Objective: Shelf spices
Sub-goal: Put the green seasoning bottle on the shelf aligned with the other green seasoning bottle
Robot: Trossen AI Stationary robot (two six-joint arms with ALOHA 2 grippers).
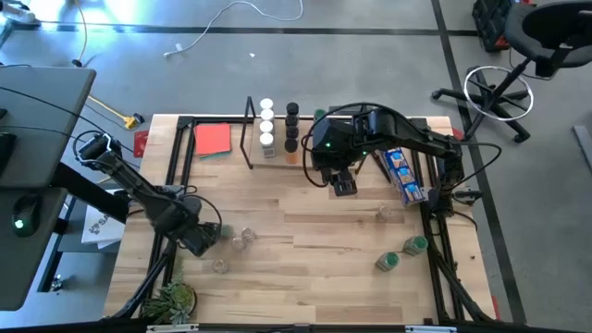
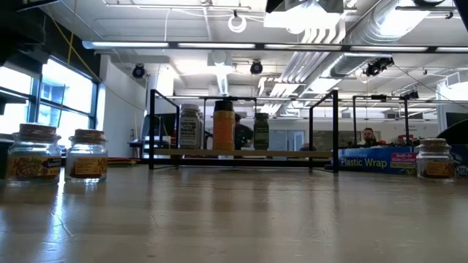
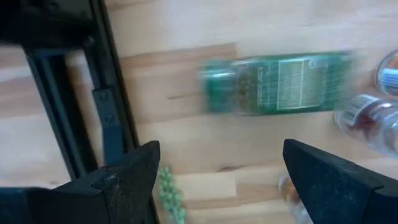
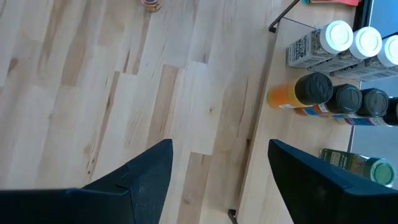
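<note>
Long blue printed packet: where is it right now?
In the high view the long blue printed packet lies on the table's right side, beside the wire-framed wooden shelf, just right of the right gripper.

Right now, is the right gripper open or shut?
Open. The right gripper hovers beside the shelf, its fingers spread with bare wood showing between them.
</note>
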